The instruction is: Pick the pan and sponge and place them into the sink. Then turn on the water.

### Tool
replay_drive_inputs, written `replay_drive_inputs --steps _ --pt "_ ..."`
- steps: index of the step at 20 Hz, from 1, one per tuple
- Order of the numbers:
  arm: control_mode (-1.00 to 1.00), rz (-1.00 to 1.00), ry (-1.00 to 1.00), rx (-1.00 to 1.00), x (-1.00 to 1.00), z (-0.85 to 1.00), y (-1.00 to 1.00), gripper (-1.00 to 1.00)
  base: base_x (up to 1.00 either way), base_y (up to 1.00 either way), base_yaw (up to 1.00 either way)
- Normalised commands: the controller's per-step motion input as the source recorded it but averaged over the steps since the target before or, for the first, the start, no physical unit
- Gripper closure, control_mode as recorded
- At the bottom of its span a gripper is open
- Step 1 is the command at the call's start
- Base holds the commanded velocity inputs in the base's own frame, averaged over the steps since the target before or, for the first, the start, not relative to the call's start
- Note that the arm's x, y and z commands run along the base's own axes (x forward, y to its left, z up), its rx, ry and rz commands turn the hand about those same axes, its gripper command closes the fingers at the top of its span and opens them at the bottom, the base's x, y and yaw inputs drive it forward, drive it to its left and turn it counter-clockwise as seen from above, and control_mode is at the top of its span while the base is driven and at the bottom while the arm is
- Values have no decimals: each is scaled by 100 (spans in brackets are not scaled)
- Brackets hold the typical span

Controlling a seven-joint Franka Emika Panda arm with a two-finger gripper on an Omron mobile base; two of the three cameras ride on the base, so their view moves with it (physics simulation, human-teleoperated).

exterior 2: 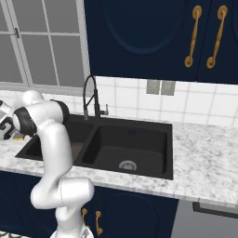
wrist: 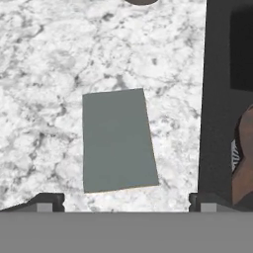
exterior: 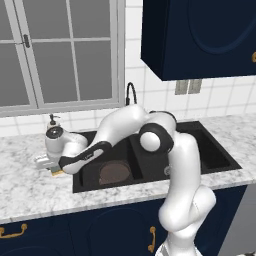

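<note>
The sponge (wrist: 118, 140) lies flat on the marble bench (wrist: 44, 74) just left of the sink (exterior: 215, 155), where the pan (exterior: 115, 173) already sits, so the hand (wrist: 126, 200) hovers over it, fingers spread wide and empty, ready to straddle it.

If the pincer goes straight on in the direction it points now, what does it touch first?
Most likely the sponge: it lies flat on the counter, between the open pincer tips, beside the sink. How far away it is, I cannot tell.
</note>
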Motion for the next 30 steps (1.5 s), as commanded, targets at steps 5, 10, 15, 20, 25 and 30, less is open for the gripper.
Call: replay_drive_inputs --steps 5,10,15,20,25,30 --pt "-100 7 0 -1 31 -33 4 -100 0 0 0" --pt "-100 5 -1 -4 17 -29 19 -100 0 0 0" --pt "-100 4 -3 0 11 -24 15 -100 0 0 0" --pt "-100 3 0 0 6 -36 2 100 0 0 0" --pt "-100 1 -2 0 1 -23 0 100 0 0 0" --pt "-100 3 -10 0 0 -2 0 100 0 0 0"
